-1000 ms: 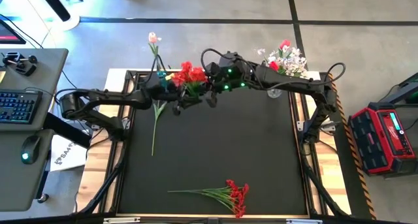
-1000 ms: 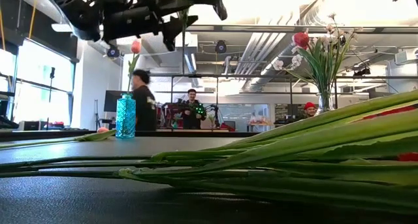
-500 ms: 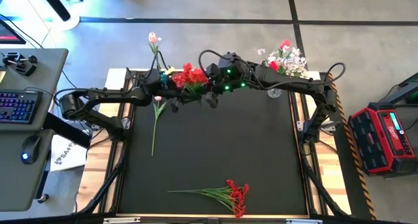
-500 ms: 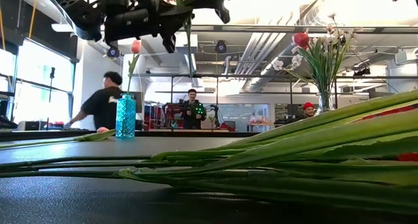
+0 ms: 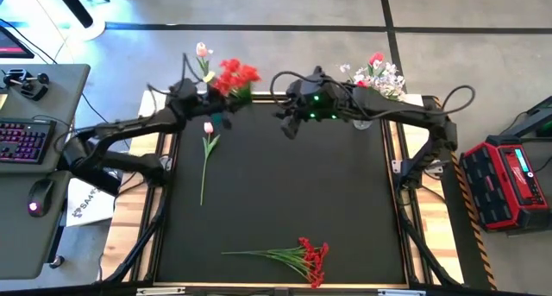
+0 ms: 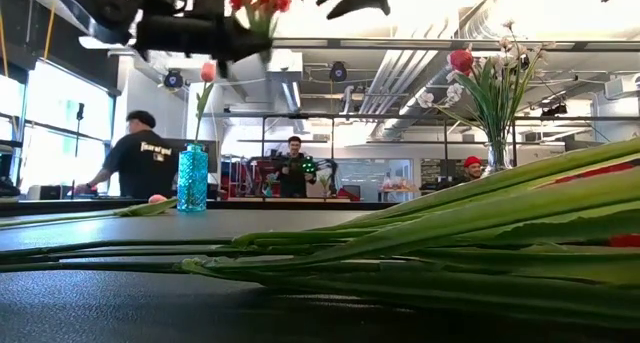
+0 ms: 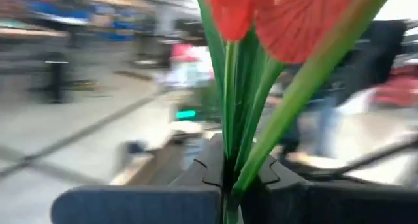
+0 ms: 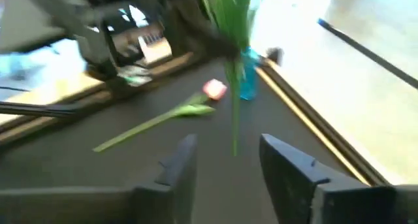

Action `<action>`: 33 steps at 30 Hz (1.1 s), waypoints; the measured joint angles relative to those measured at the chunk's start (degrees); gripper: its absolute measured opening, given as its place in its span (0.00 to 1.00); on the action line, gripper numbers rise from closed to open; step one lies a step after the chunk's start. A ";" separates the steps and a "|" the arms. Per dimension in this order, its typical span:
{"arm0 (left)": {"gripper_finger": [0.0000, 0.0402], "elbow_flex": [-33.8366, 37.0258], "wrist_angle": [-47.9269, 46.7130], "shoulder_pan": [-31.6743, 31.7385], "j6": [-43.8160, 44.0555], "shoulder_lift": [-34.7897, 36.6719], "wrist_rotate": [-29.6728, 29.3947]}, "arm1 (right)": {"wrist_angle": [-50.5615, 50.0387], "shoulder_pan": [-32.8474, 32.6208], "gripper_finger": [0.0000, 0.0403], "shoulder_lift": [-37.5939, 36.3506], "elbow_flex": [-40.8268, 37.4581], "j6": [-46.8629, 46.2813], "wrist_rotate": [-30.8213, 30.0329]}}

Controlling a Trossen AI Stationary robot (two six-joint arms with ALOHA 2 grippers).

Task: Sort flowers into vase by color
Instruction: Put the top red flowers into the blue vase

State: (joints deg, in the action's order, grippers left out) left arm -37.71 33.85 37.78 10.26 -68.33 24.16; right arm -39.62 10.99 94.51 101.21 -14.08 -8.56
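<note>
Holding the red flowers point(image 5: 231, 75) alone now, the left claw point(image 5: 213, 96) pinches their stems beside the blue vase point(image 6: 192, 179); the right claw point(image 5: 289, 123) has spread and let go, so the handover is done.

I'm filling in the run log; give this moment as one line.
left gripper: shut on red bunch, near blue vase | right gripper: open, empty | tulip: on table
</note>
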 joint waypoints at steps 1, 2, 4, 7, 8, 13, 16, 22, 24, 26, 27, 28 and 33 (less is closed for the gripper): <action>0.01 0.00 -2.98 1.34 -2.27 1.69 -2.64 | -1.91 -0.17 0.40 -0.45 0.00 -0.63 -1.93; 0.01 0.00 -5.97 2.69 -4.66 3.25 -5.42 | -3.18 -0.31 0.41 -0.92 0.00 -1.04 -3.48; 0.00 0.02 -11.27 5.38 -7.92 6.07 -10.71 | -5.30 -0.47 0.42 -1.36 0.00 -1.59 -5.50; 0.00 1.08 -14.41 9.46 -9.86 9.10 -15.27 | -6.61 -0.53 0.42 -1.22 -0.01 -2.44 -6.30; 0.00 1.62 -14.21 10.70 -9.93 9.82 -16.27 | -6.64 -0.54 0.42 -1.06 -0.02 -2.58 -6.26; 0.00 2.82 -13.77 16.16 -9.41 11.91 -17.43 | -6.46 -0.53 0.42 -0.76 -0.04 -2.52 -6.27; 0.00 2.82 -13.24 17.96 -9.62 12.98 -17.37 | -6.48 -0.43 0.42 -0.76 -0.04 -2.43 -6.30; 0.00 2.82 -13.58 20.15 -10.55 14.39 -17.23 | -6.49 -0.11 0.42 -0.76 -0.04 -2.41 -6.29; 0.00 2.82 -14.48 20.70 -10.52 14.67 -17.25 | -6.49 -0.09 0.42 -0.74 -0.04 -2.40 -6.29; 0.00 2.82 -15.74 21.00 -10.02 15.05 -17.26 | -6.49 -0.09 0.42 -0.74 -0.04 -2.39 -6.31; 0.00 2.84 -16.27 21.16 -9.27 15.45 -17.24 | -6.51 -0.09 0.42 -0.74 -0.04 -2.39 -6.29; 0.00 2.84 -16.61 21.16 -9.02 15.86 -17.26 | -6.56 -0.11 0.42 -0.74 -0.04 -2.39 -6.29; 0.00 2.84 -19.65 21.14 -9.90 17.14 -18.72 | -6.70 -0.09 0.42 -0.74 -0.04 -2.39 -6.29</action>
State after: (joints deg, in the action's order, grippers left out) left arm -34.87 14.20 58.93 0.35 -51.19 5.44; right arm -46.33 10.90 93.78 101.16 -16.47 -14.85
